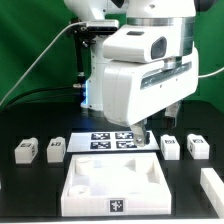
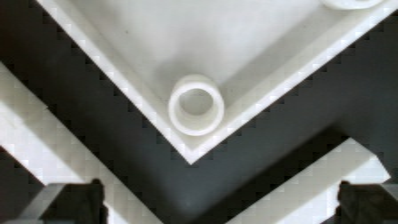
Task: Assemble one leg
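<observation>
Small white legs with marker tags lie on the black table in the exterior view: two at the left (image 1: 27, 150) (image 1: 55, 148) and two at the right (image 1: 170, 146) (image 1: 197, 147). My gripper (image 1: 146, 134) hangs over the near right corner of the large white tray-like piece (image 1: 80, 186), apart from every leg. In the wrist view the gripper (image 2: 217, 205) is open and empty, with one dark fingertip (image 2: 71, 200) at each lower corner. Between them lies the tray's corner with its round socket (image 2: 196, 105). No leg shows in the wrist view.
The marker board (image 1: 113, 139) lies flat behind the tray, under the arm. Another white piece (image 1: 213, 185) sits cut off at the exterior view's right edge. A green backdrop stands behind the table.
</observation>
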